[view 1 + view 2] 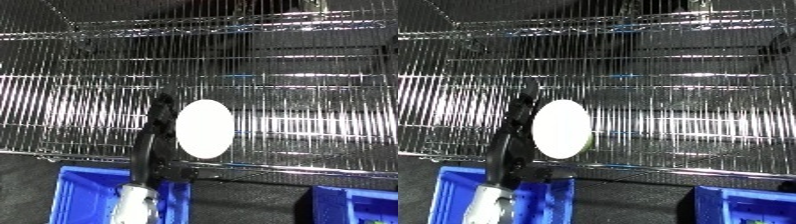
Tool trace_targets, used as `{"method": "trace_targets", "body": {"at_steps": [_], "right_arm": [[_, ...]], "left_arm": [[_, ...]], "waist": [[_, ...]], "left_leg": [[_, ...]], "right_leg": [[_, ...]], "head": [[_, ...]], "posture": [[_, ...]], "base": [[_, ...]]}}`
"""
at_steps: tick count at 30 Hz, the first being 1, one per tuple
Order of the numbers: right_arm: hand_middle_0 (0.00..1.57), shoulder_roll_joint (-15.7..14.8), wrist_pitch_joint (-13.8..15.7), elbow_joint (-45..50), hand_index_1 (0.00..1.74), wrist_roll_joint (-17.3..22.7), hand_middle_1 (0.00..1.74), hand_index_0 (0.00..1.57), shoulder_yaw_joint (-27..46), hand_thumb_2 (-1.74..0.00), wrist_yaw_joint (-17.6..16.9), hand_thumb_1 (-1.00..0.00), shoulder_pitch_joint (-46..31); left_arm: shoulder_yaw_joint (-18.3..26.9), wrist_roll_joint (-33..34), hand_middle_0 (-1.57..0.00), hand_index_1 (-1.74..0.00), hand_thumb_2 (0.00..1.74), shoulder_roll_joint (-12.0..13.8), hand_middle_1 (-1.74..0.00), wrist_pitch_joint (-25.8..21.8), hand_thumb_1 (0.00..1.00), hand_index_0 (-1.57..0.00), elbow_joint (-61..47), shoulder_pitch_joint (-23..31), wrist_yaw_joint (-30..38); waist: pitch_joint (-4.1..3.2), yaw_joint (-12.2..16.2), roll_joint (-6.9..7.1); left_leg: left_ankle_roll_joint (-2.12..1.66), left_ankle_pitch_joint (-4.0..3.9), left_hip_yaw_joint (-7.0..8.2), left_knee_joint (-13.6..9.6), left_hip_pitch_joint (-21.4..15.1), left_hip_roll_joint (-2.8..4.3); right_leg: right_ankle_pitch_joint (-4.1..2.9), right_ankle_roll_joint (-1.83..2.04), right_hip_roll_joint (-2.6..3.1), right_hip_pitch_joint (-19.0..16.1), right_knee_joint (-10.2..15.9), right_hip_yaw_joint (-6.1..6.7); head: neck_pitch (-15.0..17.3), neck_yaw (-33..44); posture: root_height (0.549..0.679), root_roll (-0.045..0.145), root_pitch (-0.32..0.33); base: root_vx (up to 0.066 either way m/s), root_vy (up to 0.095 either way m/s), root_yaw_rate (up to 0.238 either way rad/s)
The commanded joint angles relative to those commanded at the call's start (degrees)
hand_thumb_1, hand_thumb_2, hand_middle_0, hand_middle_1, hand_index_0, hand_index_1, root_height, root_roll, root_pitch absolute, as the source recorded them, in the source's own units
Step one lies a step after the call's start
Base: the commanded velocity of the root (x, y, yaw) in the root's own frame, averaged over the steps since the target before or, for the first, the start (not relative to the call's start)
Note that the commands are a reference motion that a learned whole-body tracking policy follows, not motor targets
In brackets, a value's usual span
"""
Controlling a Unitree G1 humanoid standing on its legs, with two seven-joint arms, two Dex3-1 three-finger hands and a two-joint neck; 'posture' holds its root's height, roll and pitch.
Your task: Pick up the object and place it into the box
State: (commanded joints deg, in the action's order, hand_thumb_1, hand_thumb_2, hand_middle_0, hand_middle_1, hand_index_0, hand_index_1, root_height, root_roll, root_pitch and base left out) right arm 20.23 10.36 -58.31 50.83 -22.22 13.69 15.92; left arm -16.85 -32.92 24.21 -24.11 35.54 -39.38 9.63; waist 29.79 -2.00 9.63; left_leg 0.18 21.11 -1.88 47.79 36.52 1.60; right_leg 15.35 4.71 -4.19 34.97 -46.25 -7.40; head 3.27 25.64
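While the blue bin [84, 192] sits nearest at the lower left, its rim showing on both sides of the forearm that rises across it, a second blue bin [360, 202] shows at the lower right corner, well apart from the first. From the near edge the left forearm [135, 202] reaches up and away, ending in the black left hand [158, 125], which lies against the left side of a white oval object [204, 129] (too bright to name more closely; a greenish edge peeks out at its right in the right eye view). Whether the fingers curl round the object or merely rest beside it cannot be told, since the white shape covers whatever lies behind it. The object is over the near part of the wire shelf [302, 125], just beyond the shelf's front rail and just beyond the left bin; whether it rests on the wires or is lifted off them cannot be told. Judging by this, the hand comes from the left side because the bin lies directly below the arm, so the carry back would be short. Farther off, an upper wire shelf [222, 25] crosses the top. The right hand does not show.
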Motion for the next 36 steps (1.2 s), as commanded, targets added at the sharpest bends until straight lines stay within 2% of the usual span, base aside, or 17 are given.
{"method": "trace_targets", "body": {"at_steps": [15,22,26,30,36], "right_arm": [[0.0,-0.1,0.3,-0.1,0.0,0.2,0.0,0.0,0.0,0.0,-0.3,0.0,-0.2],[0.0,-0.2,-0.1,-0.6,0.0,0.1,0.0,0.0,0.4,0.0,-0.5,0.0,0.1],[0.0,-0.2,0.2,-1.5,0.0,0.4,0.0,0.0,1.0,0.0,-0.6,0.0,-0.1],[0.0,0.0,1.2,-2.7,0.0,1.2,0.0,0.0,2.3,0.0,-0.6,0.0,-1.1],[0.0,0.3,2.5,-3.3,0.0,2.3,0.0,0.0,4.7,0.0,-1.0,0.0,-3.1]], "left_arm": [[-0.1,-0.7,-1.57,-1.74,1.74,0.0,-1.74,0.8,1.0,-1.57,1.8,-0.5,-0.5],[0.2,-1.6,-1.57,-1.74,1.74,0.1,-1.74,0.9,1.0,-1.57,2.1,-0.1,-1.1],[1.3,-2.7,-1.57,-1.74,1.74,0.6,-1.74,-0.9,1.0,-1.57,0.2,1.3,-1.7],[3.7,-3.7,-1.57,-1.74,1.74,2.0,-1.74,-3.2,1.0,-1.57,-4.9,4.7,-1.6],[9.0,-2.8,-1.57,-1.74,1.74,3.4,-1.74,-6.2,1.0,-1.57,-14.7,13.7,-0.5]], "waist": [[0.0,0.5,-0.47],[0.0,0.2,-0.89],[0.0,-0.4,-1.7],[0.0,-1.6,-2.98],[0.0,-4.2,-5.0]], "left_leg": [[-0.22,-0.35,0.19,-0.7,-1.0,0.15],[-0.36,-0.74,0.17,-1.5,-1.9,-0.03],[-0.58,-1.17,0.06,-2.5,-2.8,-0.42],[-0.6,-1.41,-0.17,-3.3,-3.5,-1.21],[-0.68,-1.79,-0.65,-3.8,-4.1,-2.88]], "right_leg": [[0.47,-0.44,0.06,-0.3,-0.1,0.24],[0.6,-0.56,-0.13,-1.0,0.2,0.1],[0.71,-0.66,-0.62,-1.6,0.7,-0.14],[1.16,-0.9,-1.47,-2.2,0.8,-0.6],[1.93,-1.34,-2.69,-2.9,0.3,-1.66]], "head": [[1.1,0.2],[2.9,1.1],[3.6,0.2],[4.5,-2.1],[6.9,-5.8]], "posture": [[0.625,-0.011,0.114],[0.626,-0.005,0.108],[0.628,0.002,0.105],[0.629,0.011,0.101],[0.63,0.024,0.094]], "base": [[0.003,-0.008,-0.006],[-0.01,-0.011,0.017],[-0.013,-0.007,0.092],[-0.009,-0.005,0.15],[-0.019,-0.01,0.192]]}}
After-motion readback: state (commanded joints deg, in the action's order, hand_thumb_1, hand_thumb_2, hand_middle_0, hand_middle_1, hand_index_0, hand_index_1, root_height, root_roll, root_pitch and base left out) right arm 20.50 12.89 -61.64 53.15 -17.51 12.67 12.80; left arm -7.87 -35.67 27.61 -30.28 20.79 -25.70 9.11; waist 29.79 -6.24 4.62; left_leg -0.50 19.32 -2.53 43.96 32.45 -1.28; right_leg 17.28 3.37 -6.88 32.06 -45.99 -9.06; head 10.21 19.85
